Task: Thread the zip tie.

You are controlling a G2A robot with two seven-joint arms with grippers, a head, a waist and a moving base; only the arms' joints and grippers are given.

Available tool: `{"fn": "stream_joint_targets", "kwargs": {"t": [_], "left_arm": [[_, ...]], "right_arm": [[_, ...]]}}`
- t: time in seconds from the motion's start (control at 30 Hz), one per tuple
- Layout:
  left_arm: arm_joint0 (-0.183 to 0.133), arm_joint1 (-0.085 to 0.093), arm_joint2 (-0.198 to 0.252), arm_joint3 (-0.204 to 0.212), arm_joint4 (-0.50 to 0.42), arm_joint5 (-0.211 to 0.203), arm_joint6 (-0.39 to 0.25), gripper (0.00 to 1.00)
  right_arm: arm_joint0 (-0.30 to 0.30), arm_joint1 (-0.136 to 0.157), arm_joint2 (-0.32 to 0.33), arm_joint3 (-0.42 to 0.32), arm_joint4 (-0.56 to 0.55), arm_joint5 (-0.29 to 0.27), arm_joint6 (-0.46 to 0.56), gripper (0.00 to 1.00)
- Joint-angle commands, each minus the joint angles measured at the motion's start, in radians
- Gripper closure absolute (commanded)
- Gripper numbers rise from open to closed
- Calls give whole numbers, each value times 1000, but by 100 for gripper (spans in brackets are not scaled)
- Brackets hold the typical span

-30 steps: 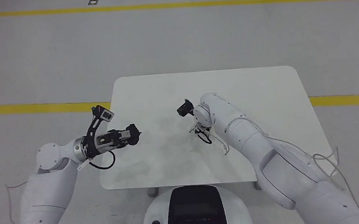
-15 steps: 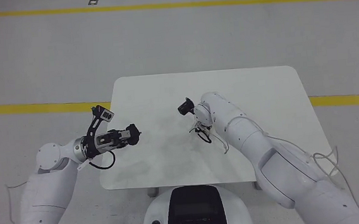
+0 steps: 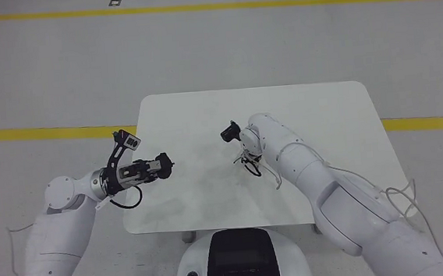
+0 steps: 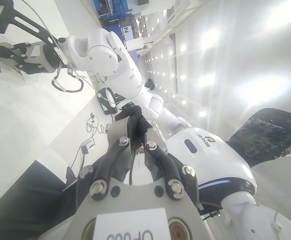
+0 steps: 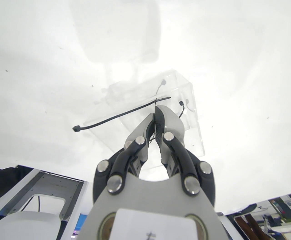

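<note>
A black zip tie [image 5: 113, 118] lies straight across my right gripper's tips, with its square head free at one end and its pointed tail just past the fingers. My right gripper [image 5: 155, 113] is shut on it near the tail, held over the middle of the white table [image 3: 322, 130]. In the top view the right gripper [image 3: 226, 131] points down at the table, to the right of my left gripper [image 3: 167, 164], which hovers over the table's left part, a clear gap between them. My left gripper [image 4: 136, 122] is shut on a thin black strip [image 4: 131, 163] that runs back between its fingers.
A clear plastic box [image 5: 191, 127] sits on the table under the right gripper, with a few spare black ties inside. Bare tabletop surrounds both grippers. The floor around the table has yellow lines.
My right gripper has shifted very slightly to the right with the zip tie. The left arm has stayed still.
</note>
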Motion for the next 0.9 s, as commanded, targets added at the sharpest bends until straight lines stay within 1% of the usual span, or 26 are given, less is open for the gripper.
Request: {"fn": "stream_joint_targets", "kwargs": {"t": [0.0, 0.23, 0.37, 0.57, 0.7, 0.87], "left_arm": [[0, 0, 0, 0, 0, 0, 0, 100], [0, 0, 0, 0, 0, 0, 0, 100], [0, 0, 0, 0, 0, 0, 0, 100], [0, 0, 0, 0, 0, 0, 0, 100], [0, 0, 0, 0, 0, 0, 0, 100], [0, 0, 0, 0, 0, 0, 0, 100]], "right_arm": [[2, -1, 1, 5, 0, 1, -2, 100], [7, -2, 5, -3, -3, 3, -2, 100], [7, 2, 12, -31, -8, 9, 5, 100], [-8, 23, 30, -110, -25, 19, 45, 100], [-31, 44, 47, -178, -46, 29, 77, 100], [-73, 76, 75, -283, -86, 54, 119, 100]]}}
